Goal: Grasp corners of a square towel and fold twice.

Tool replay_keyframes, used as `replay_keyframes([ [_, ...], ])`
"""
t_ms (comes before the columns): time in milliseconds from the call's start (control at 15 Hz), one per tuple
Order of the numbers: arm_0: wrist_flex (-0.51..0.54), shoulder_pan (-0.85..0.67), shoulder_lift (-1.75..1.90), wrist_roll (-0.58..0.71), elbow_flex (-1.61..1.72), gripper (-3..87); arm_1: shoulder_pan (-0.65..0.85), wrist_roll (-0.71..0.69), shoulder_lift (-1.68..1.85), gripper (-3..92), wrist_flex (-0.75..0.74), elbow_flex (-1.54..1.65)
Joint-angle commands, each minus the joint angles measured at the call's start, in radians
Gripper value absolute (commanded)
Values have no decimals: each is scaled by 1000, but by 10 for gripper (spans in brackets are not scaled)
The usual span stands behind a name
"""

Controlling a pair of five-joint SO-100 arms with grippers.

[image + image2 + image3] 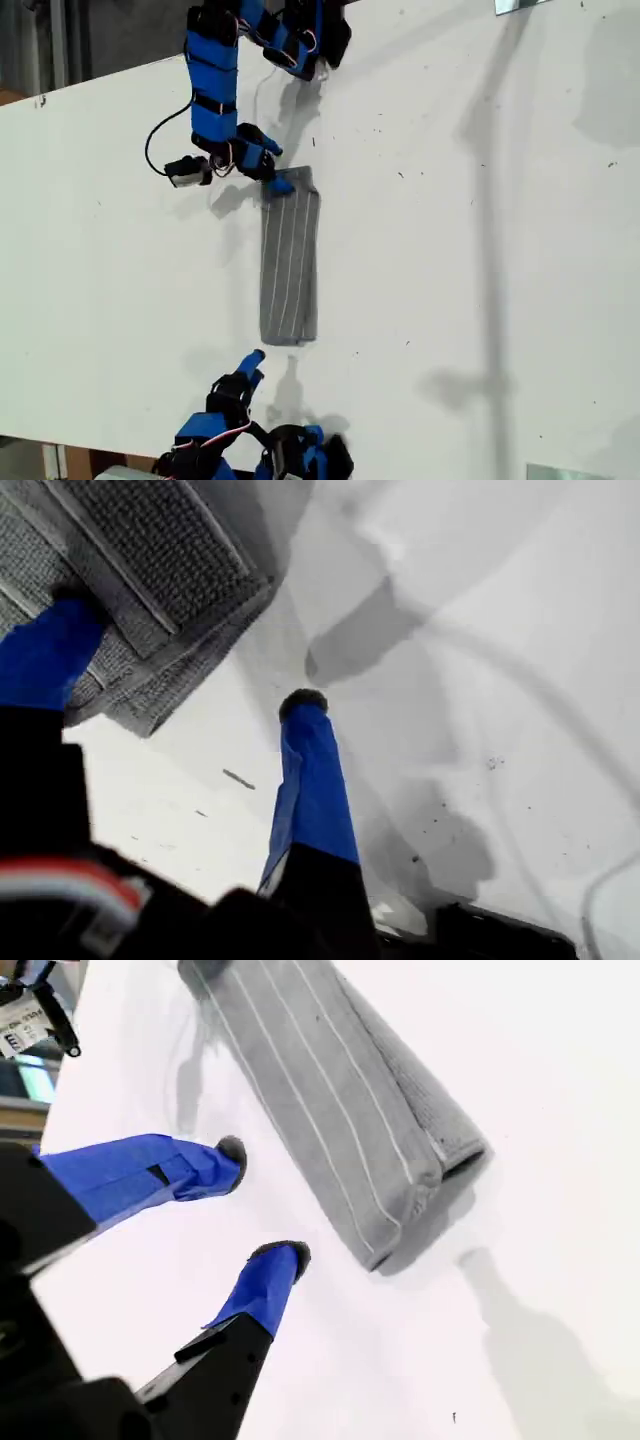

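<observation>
So the towel point(290, 262) is already a narrow folded strip in the middle of the white table point(480, 250), long axis running straight from one arm to the other. The first gripper point(272, 180) is spread open with one finger resting on the strip's far end. The second gripper point(250, 362) is open too, just off the near end, touching nothing.

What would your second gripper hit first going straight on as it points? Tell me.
Probably the bare table: my second gripper points just beside the folded towel, open. Depth is unclear.
</observation>
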Motion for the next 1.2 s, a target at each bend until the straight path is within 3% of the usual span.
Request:
replay_keyframes([
  [0,-34,21,132,-44,87,142,-34,-5,-129,338,-8,-129],
  [133,-63,51,293,-101,230,142,-9,15,-149,46,-6,-80],
  [200,-74,61,393,-135,314,142,15,34,-80,0,-12,12],
  [333,-91,81,563,-192,468,142,84,91,244,-1,-21,308],
  [667,-227,173,813,-304,776,142,-255,557,957,-1,229,417],
  [933,-242,144,1083,-316,986,142,-225,537,931,-1,259,221],
  [1133,-258,133,1101,-313,1031,142,-149,365,650,-1,189,-91],
])
